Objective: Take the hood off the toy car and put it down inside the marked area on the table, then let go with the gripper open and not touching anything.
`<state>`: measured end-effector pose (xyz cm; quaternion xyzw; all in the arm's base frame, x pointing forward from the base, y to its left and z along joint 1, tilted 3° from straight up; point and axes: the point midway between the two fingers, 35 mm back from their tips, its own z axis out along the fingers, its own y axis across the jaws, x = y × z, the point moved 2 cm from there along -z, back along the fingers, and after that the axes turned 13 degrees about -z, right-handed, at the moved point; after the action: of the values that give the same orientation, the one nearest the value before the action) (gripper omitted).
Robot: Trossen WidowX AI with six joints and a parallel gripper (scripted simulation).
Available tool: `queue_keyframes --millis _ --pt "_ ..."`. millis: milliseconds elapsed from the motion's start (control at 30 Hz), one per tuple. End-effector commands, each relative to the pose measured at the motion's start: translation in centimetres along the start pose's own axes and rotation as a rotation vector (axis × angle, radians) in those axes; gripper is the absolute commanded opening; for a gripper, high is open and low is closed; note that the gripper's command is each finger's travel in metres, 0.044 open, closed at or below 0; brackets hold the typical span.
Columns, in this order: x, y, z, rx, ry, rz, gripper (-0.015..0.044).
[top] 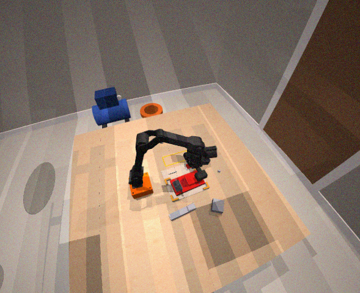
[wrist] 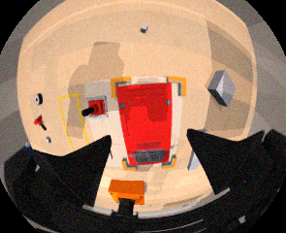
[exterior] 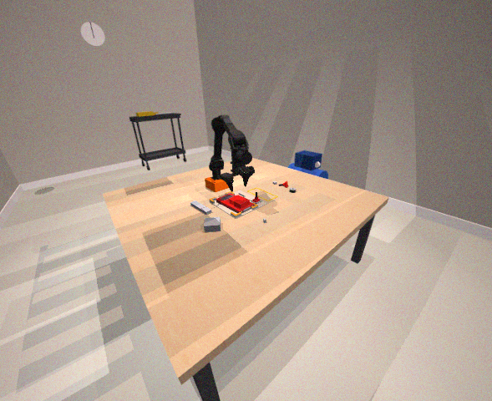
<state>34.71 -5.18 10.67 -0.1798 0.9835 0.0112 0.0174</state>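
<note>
The black gripper (top: 194, 166) (exterior: 239, 187) (wrist: 149, 136) is hanging above the toy car (top: 181, 185) (exterior: 224, 200) (wrist: 144, 132), its fingers spreading wide and gripping nothing. The red hood (top: 194, 177) (exterior: 240, 202) (wrist: 144, 99) is appearing to sit on the car, at the end farther from the orange base (top: 146, 190) (exterior: 215, 184) (wrist: 126, 189). The car is lying on a white board (top: 170, 171) (wrist: 111, 121) between orange corner brackets (wrist: 177, 82). Small dark marks are showing on the board in the top view, too small to read.

The yellow outline (top: 163, 160) (exterior: 275, 198) (wrist: 60, 112) is marking an area beside the board, and a shadow is falling across it. Between that outline and the car, a black stick is rising from a red square piece (exterior: 256, 200) (wrist: 98, 108). On the car's other side, a grey bar (top: 182, 212) (exterior: 200, 207) and a grey block (top: 217, 205) (exterior: 211, 224) (wrist: 222, 88) are resting on the table (top: 161, 249) (exterior: 280, 254) (wrist: 157, 53).
</note>
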Motion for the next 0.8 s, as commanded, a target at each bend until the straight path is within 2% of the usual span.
queue_keyframes --millis 0,767 --pt "0.0 -0.1 0.4 -0.019 0.006 -0.008 0.044" --pt "-0.1 -0.1 2.0 -0.019 0.006 -0.008 0.044"
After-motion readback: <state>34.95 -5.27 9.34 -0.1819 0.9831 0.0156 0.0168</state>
